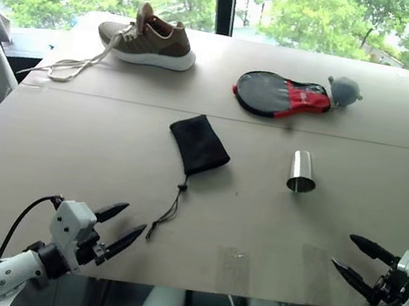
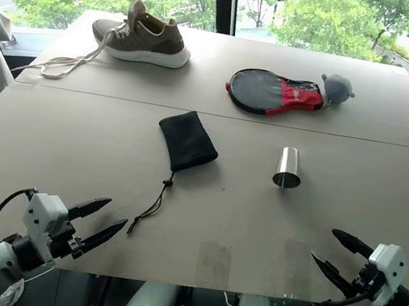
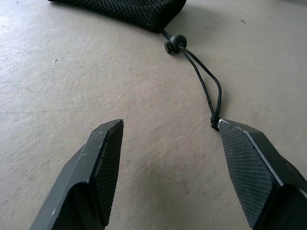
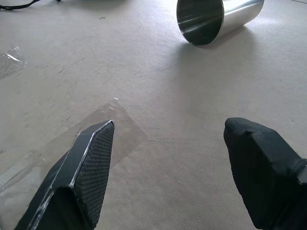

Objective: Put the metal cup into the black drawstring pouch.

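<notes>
Both pincers, left (image 1: pixel 124 229) and right (image 1: pixel 351 254), stand apart and empty; the metal cup (image 1: pixel 302 172) lies right of the black drawstring pouch (image 1: pixel 198 144) on the surface (image 1: pixel 62 152).

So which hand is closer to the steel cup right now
Right. The right hand sits at the table's near edge, just short of the cup, which lies on its side. The left hand is across the table, by the pouch's cord.

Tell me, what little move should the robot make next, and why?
Probably the right gripper should reach forward to the metal cup. The cup lies on its side on the table, open rim facing that gripper, untouched. Both grippers are open and empty at the near edge. The left gripper sits by the cord end of the black drawstring pouch, well placed to handle the pouch.
</notes>
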### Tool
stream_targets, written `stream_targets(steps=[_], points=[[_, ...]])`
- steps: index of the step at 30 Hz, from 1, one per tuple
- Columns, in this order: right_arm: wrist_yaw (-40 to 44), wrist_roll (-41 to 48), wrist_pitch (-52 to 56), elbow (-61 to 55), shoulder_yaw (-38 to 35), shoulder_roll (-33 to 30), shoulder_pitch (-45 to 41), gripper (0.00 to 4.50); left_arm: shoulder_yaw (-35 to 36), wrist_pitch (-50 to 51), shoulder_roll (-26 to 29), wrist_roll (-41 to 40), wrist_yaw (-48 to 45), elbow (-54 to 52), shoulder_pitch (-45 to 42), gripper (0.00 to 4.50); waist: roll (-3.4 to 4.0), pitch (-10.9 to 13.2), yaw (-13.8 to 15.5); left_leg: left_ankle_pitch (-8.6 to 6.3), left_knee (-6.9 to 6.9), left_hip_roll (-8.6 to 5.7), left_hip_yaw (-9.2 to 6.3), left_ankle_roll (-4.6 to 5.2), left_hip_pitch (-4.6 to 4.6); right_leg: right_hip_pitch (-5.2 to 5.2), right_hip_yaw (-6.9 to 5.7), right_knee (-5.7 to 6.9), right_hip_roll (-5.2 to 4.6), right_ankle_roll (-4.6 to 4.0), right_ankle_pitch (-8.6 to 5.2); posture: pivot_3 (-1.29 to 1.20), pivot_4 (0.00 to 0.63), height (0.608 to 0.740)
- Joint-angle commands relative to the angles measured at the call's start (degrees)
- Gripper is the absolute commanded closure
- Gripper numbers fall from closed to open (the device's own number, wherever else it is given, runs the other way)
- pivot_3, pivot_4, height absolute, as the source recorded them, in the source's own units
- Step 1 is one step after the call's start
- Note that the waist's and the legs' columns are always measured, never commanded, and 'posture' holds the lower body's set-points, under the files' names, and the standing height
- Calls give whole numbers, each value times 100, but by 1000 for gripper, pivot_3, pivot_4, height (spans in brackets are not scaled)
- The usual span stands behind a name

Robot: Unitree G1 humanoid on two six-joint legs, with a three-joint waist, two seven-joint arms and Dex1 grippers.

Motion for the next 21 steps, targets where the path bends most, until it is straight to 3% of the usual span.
stream_targets(steps=[1, 21], points=[[57, 81, -100, -17, -185, -43, 26, 815, 50, -120, -12, -18, 13, -7, 10, 1249, 0, 0, 0, 0, 0, 0, 0, 0, 0, 0, 0, 0, 0, 0, 0, 0, 150, 740], [63, 107, -135, -61, -248, 32, 156, 815, 48, 30, 49, -237, -66, -38, -106, 1249, 0, 0, 1, 1, 0, 0, 0, 1, 0, 0, -1, 0, 0, 0, 0, 0, 150, 740]])
